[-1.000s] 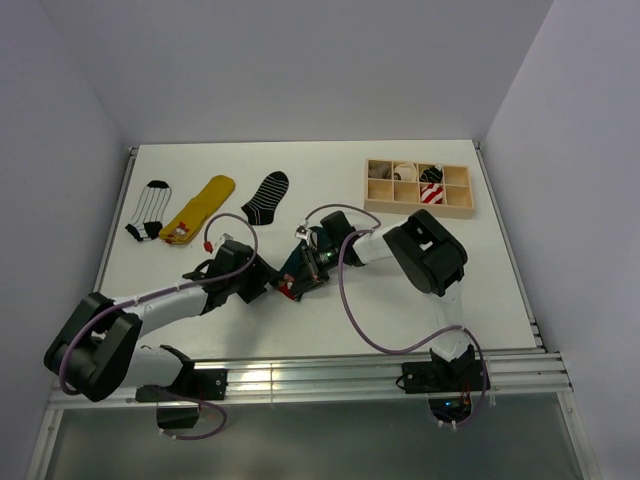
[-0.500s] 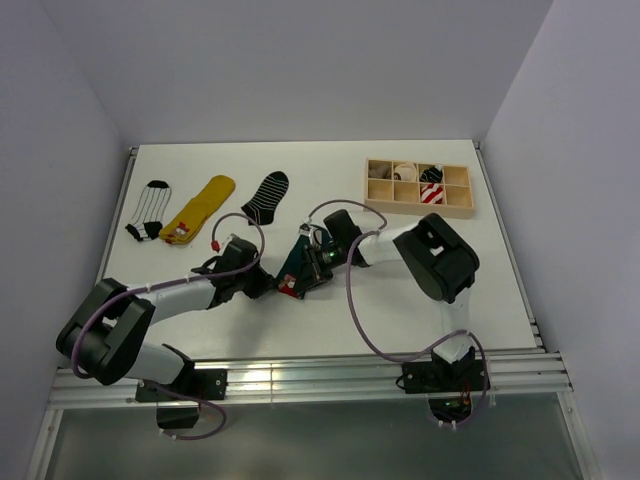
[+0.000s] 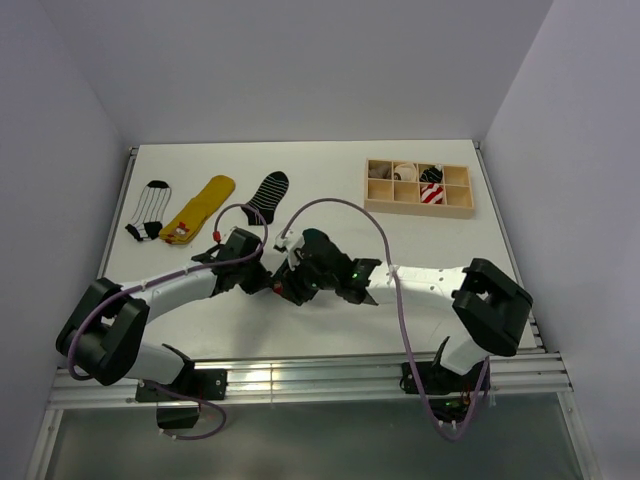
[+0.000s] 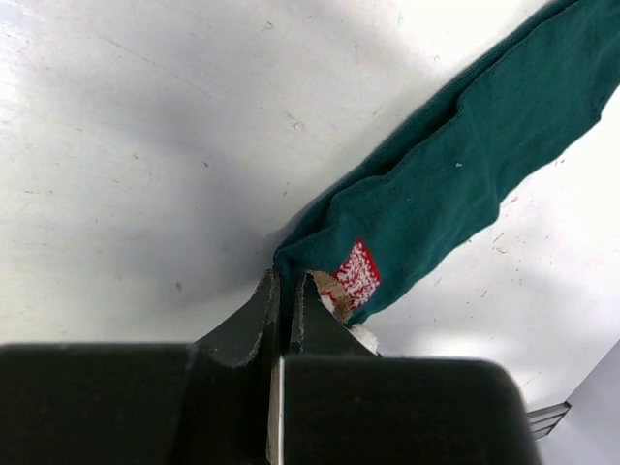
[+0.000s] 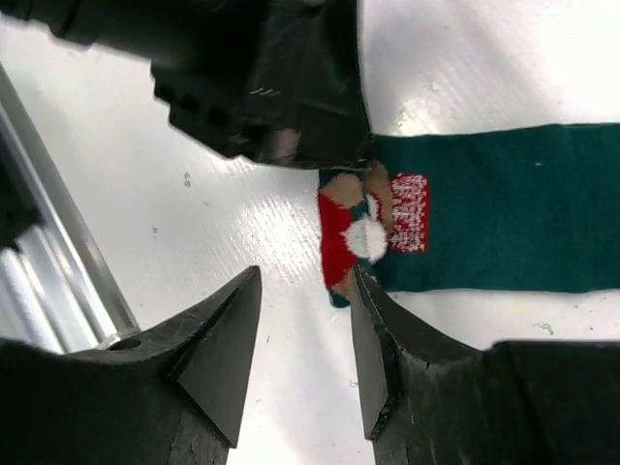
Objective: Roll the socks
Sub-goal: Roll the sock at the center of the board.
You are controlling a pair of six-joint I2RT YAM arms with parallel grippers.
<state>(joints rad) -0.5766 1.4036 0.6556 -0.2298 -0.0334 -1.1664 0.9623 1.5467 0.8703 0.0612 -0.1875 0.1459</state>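
Your left gripper (image 4: 286,295) is pressed together, pinching the very end of the dark green sock (image 4: 436,184), right beside its red and white figure. That sock lies on the tabletop (image 3: 330,165), left of the wooden box (image 3: 420,209) and nearer to you than the box is. Your right gripper (image 5: 302,329) hovers just beside the same end of the sock with its jaws spread, holding nothing. A rolled red-and-white striped sock (image 3: 432,194) sits inside the box, in a compartment second from its right side. Farther left of the box three socks lie flat in a row: a black sock with white stripes (image 3: 266,197), a yellow sock (image 3: 203,205) and a white sock with black stripes (image 3: 148,210).
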